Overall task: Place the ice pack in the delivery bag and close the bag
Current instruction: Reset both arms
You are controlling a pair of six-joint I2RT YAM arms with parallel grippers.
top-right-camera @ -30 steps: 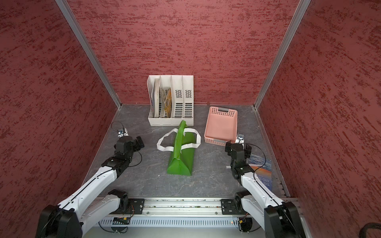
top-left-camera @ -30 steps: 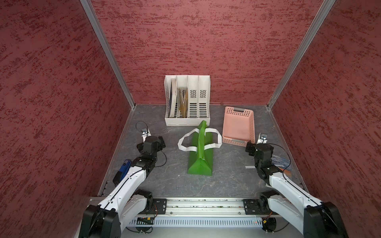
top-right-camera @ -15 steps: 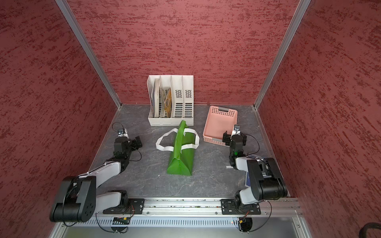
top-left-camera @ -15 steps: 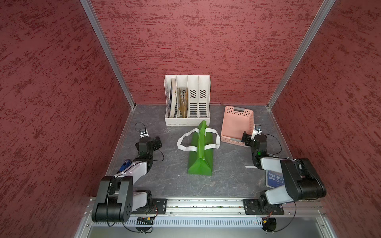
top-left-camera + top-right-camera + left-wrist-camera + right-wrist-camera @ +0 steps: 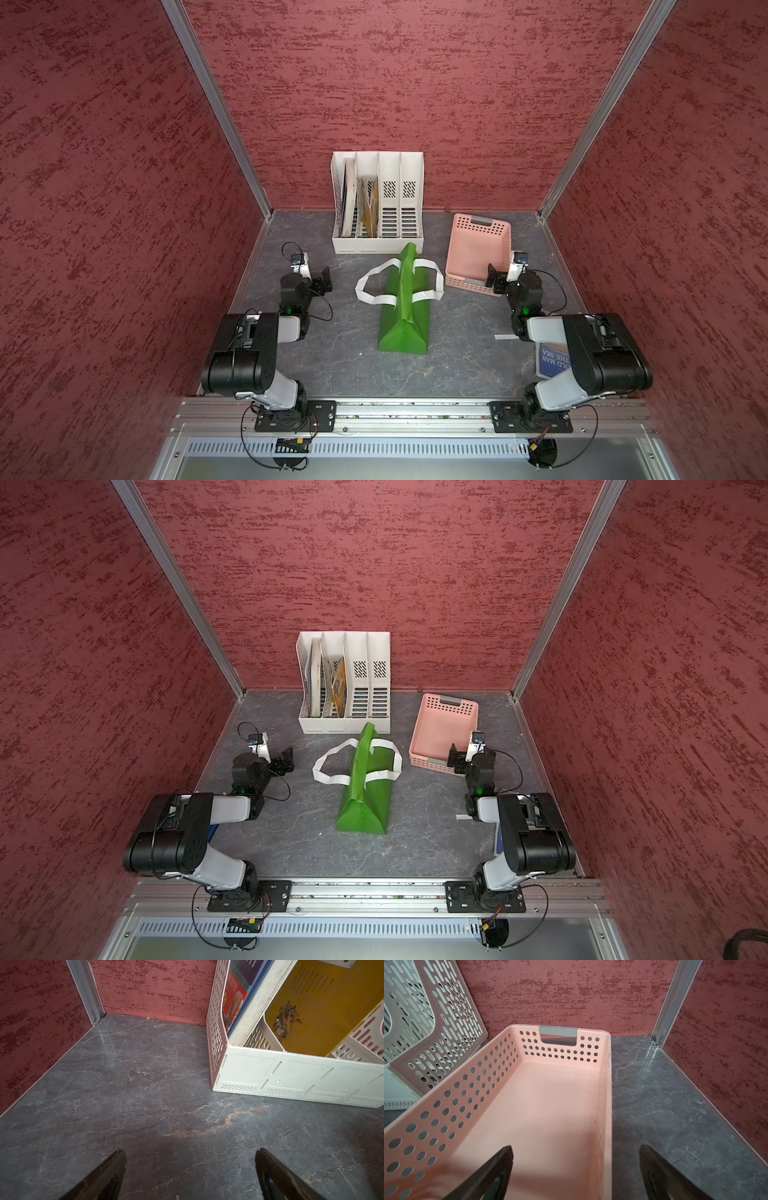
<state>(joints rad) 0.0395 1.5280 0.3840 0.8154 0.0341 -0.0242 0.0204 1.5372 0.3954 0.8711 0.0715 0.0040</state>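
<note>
The left gripper [image 5: 190, 1153] hovers low over bare table [image 5: 145, 1095] with its jaws spread wide and nothing between them. Ahead of it and to its right stands the white file rack [image 5: 291, 1076], books upright in its nearest slots.

The right gripper [image 5: 576, 1149] is just as wide apart and empty. It straddles the side wall of the pink basket [image 5: 467, 1105]: one finger is over the basket's floor, the other is over the table outside it.

The delivery bag [image 5: 405, 324] lies between the two grippers and clear of both, to the left gripper's right and the right gripper's left. It is folded shut into a green ridge, with its white handles [image 5: 374, 291] splayed flat on either side.

Behind the right gripper, beside that arm, lies a blue book [image 5: 550, 361].

The ice pack cannot be made out with any certainty (a blue sliver [image 5: 212, 831] shows under the left arm, well behind its gripper, too little to name).
</note>
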